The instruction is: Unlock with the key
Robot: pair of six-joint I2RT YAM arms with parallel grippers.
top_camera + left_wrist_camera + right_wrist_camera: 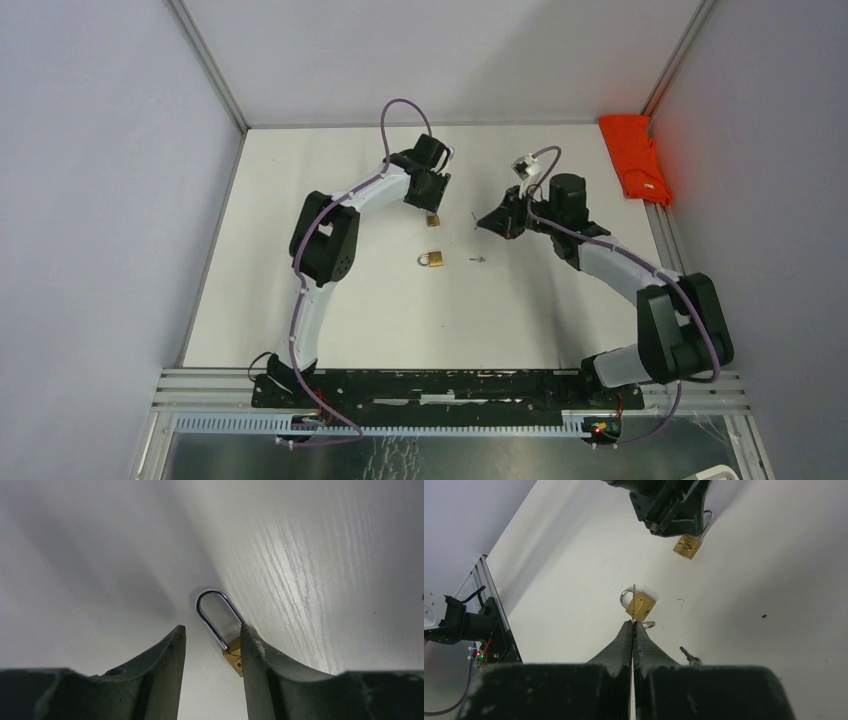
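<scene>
The left arm (pixel 322 262) and right arm (pixel 640 282) are showing white links and black joints — purple cables (pixel 405 103) are looping along both above the black base rail (pixel 440 388), and the dark grey fingers (pixel 150 680) are tapering.

Your left arm (pixel 322 245) is reaching just past the near padlock (pixel 431 259). The left gripper (pixel 212 642) is pointing down with its fingers apart. Your right arm (pixel 620 268) is coming in from that padlock's right, and the right gripper (pixel 633 625) is pinching a thin key (pixel 634 600).
</scene>
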